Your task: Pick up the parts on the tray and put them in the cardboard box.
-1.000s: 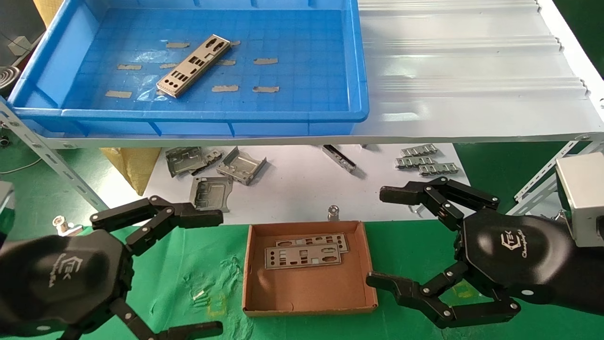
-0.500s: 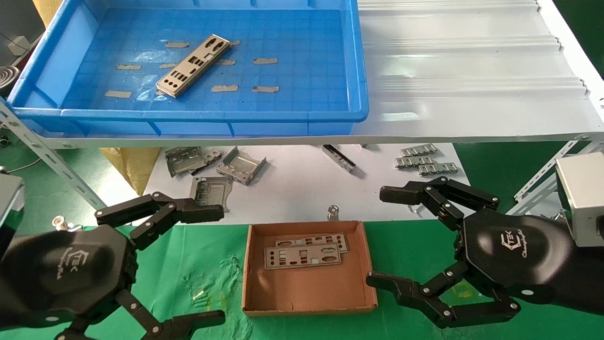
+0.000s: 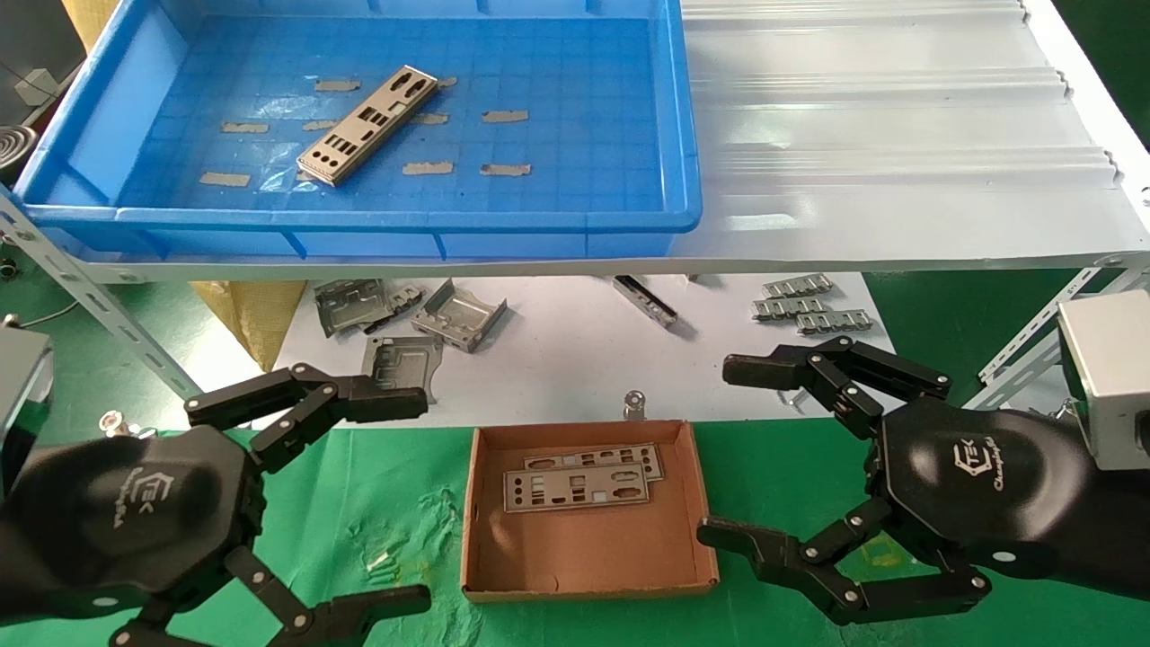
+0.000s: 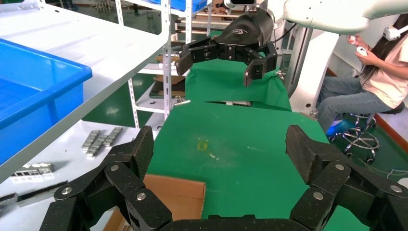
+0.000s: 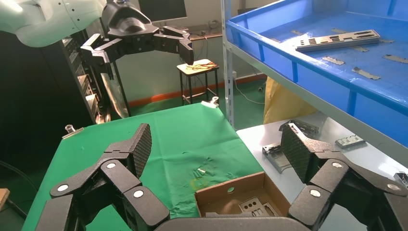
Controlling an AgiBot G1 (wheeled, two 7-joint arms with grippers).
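One silver punched part (image 3: 368, 125) lies slanted on the floor of the blue tray (image 3: 359, 218) on the upper shelf; the right wrist view shows that part (image 5: 337, 39) too. Below, the cardboard box (image 3: 584, 557) sits on green cloth and holds two overlapping parts (image 3: 575, 485). My left gripper (image 3: 413, 503) hovers left of the box, open and empty. On the box's other side, my right gripper (image 3: 721, 449) is open and empty as well. The left wrist view catches only a corner of the box (image 4: 173, 192); the right wrist view shows the box (image 5: 231, 190) between its fingers.
Bent grey brackets (image 3: 422, 319) and ribbed silver strips (image 3: 809, 305) lie on the white lower surface behind the box. A small metal clip (image 3: 635, 404) stands at the box's far edge. The shelf's slanted steel strut (image 3: 90, 296) runs down at the left. A seated person (image 4: 370, 86) is nearby.
My left gripper has drifted slightly forward and toward the box, still open. The right gripper and all parts have stayed put.
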